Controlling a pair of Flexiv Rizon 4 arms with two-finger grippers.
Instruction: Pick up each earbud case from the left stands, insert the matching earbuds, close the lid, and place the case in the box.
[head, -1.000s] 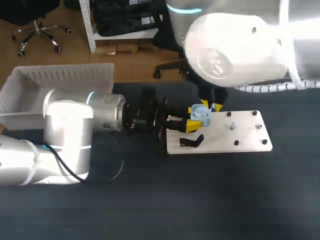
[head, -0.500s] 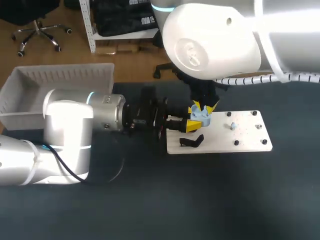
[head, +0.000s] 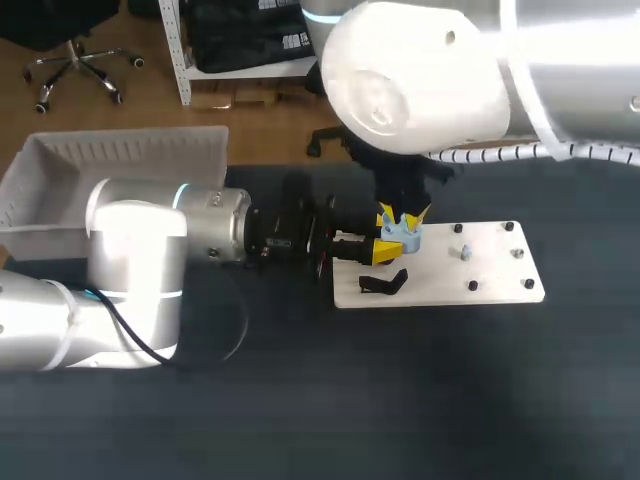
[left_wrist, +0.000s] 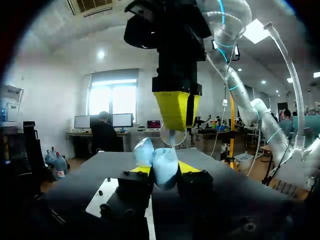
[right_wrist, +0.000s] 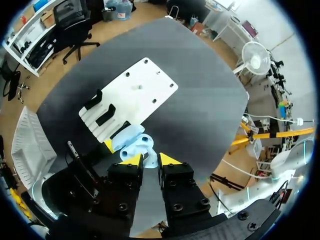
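Two grippers are found together over the left end of the white stand board (head: 490, 282). The left gripper (head: 384, 249), reaching in level from the left, is clamped by both yellow tips on the pale-blue earbud case (head: 403, 234), whose lid is seen raised. The right gripper (head: 402, 214) is positioned directly above it, with its fingers pointed down and pinched on a small pale earbud (left_wrist: 172, 135) held just over the open case. A second earbud (head: 465, 252) is noted near the board's middle, a black stand (head: 383, 283) just beside the case, and the white box (head: 60, 170) well apart at the left rear.
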